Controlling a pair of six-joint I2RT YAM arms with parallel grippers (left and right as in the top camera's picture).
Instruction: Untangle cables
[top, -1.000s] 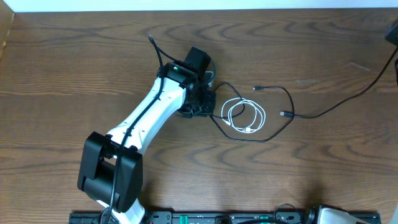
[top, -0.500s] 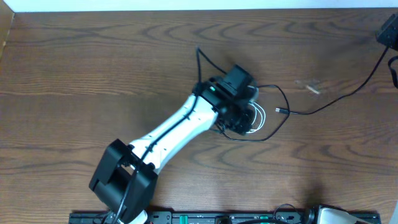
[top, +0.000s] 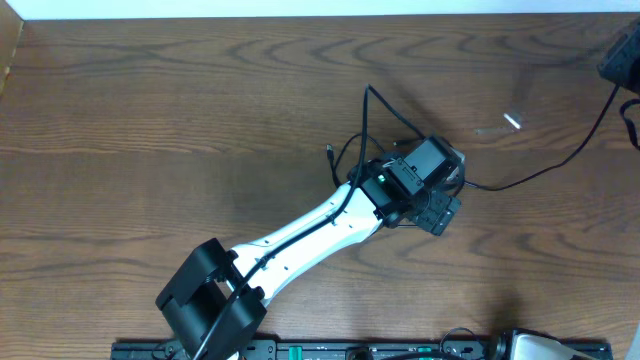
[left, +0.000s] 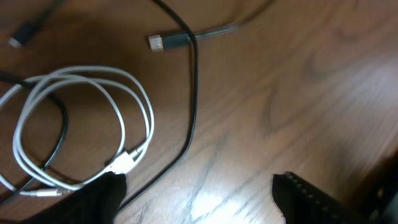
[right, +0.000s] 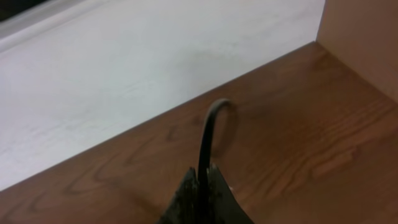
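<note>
Left wrist view: your left gripper hangs over the brown wooden table, jaws wide apart, gripping nothing.

– And my cables?

– The thin white cable lies coiled just ahead, with the thin black cable crossing it. Your right gripper is clamped on another black cable.

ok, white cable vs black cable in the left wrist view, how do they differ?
The white cable is wound into a coil of several loops. The black cable runs out in one long open curve. The white cable stands out pale against the wood, while the black cable reads dark. Both are thin, lie on the table and overlap at the coil.
</note>
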